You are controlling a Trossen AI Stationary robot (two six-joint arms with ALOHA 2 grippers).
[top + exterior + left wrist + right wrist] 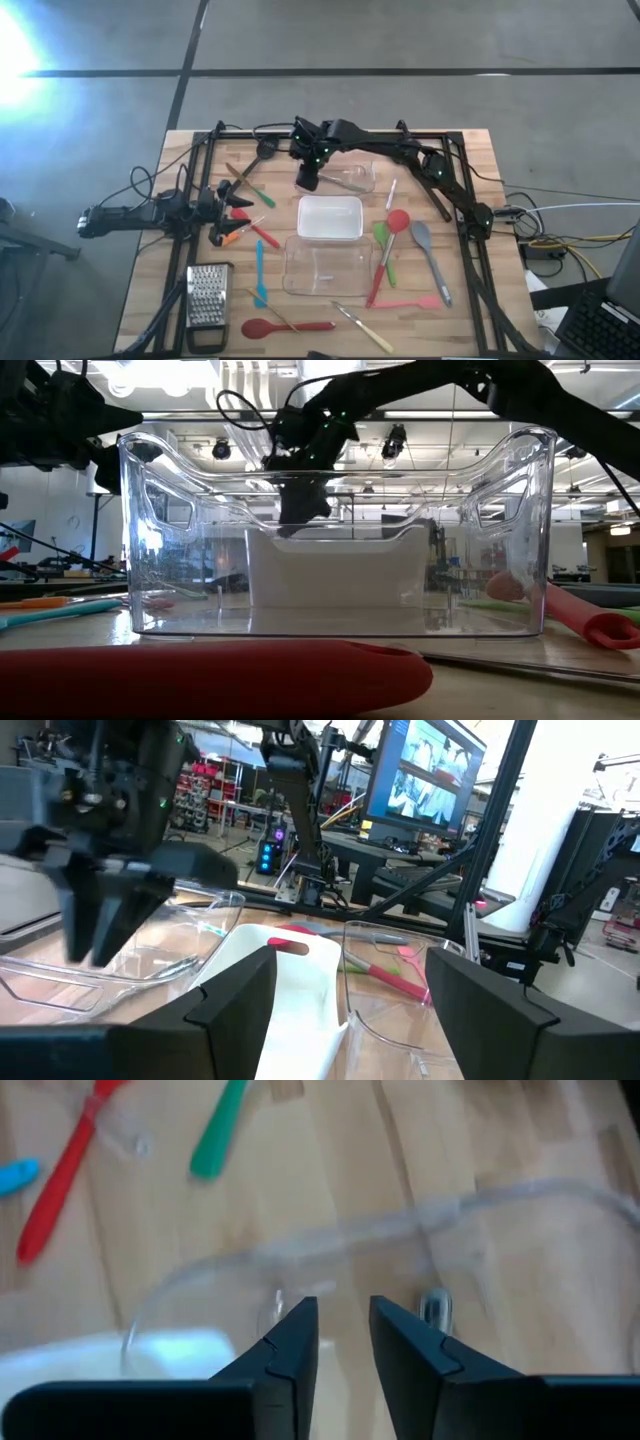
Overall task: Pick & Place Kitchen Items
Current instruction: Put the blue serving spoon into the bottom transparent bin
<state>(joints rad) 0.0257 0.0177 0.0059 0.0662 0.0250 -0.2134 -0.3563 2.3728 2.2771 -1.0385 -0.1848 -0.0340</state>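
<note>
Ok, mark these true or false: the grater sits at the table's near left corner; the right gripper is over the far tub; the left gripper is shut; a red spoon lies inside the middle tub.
1. The grater sits at the table's near left corner. True.
2. The right gripper is over the far tub. True, at its left end.
3. The left gripper is shut. False: its fingers stand apart.
4. A red spoon lies inside the middle tub. False: it lies on the table's near edge.
</note>
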